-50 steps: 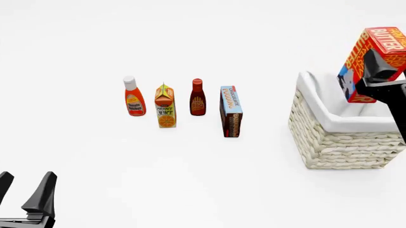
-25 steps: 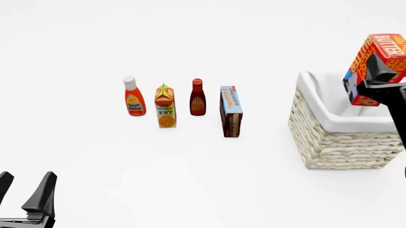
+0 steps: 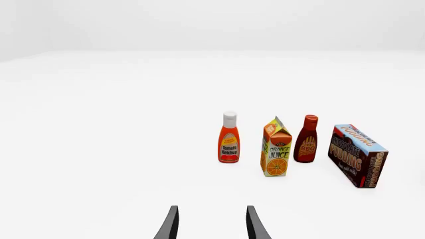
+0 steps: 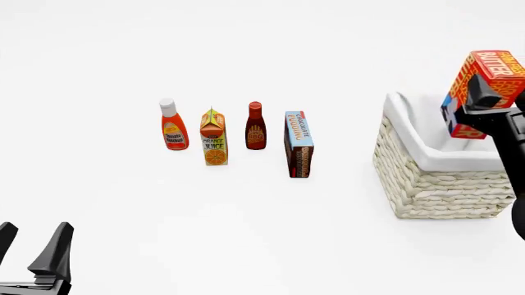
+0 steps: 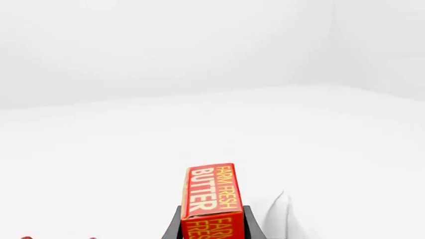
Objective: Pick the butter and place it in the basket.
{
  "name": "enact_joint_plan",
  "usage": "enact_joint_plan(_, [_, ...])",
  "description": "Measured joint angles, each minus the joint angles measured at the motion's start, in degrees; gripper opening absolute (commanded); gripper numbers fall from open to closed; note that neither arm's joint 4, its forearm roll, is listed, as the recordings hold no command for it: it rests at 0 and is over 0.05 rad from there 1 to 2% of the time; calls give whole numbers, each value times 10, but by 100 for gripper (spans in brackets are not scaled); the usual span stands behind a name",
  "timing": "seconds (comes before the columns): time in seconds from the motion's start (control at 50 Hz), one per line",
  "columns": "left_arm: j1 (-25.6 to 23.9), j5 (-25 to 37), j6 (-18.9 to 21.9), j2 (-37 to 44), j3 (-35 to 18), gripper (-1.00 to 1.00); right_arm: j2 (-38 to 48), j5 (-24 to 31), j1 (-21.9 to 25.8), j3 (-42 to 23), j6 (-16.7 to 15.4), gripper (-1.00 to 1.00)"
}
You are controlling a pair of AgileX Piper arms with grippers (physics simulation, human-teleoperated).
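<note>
Right pincer (image 4: 485,92) has carried the butter (image 4: 474,89) lower over the last second: the carton's top edge sat near the front view's upper right a second ago and now sits clearly further down. Its tilt is about the same as before. The carton's lower end, which hung in front of the liner then, still hangs in front of it. The pincer's fingers remain clamped on the carton's sides.

Your right tool (image 4: 485,97) is raised and closed on the butter (image 4: 480,86); your left tool (image 4: 33,249) rests low, fingers apart.
</note>
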Motion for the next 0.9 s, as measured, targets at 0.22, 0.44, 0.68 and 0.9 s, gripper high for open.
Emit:
enact_joint_plan(0.22, [0, 0, 0, 0, 0, 100, 25, -15, -6, -4, -3, -100])
enact_joint_plan(0.44, [0, 0, 0, 0, 0, 100, 43, -27, -11, -4, -7, -100])
enact_joint_plan(0.68, [0, 0, 0, 0, 0, 100, 58, -37, -17, -3, -9, -100])
enact_joint_plan(0.9, [0, 0, 0, 0, 0, 100, 65, -43, -20, -1, -9, -100])
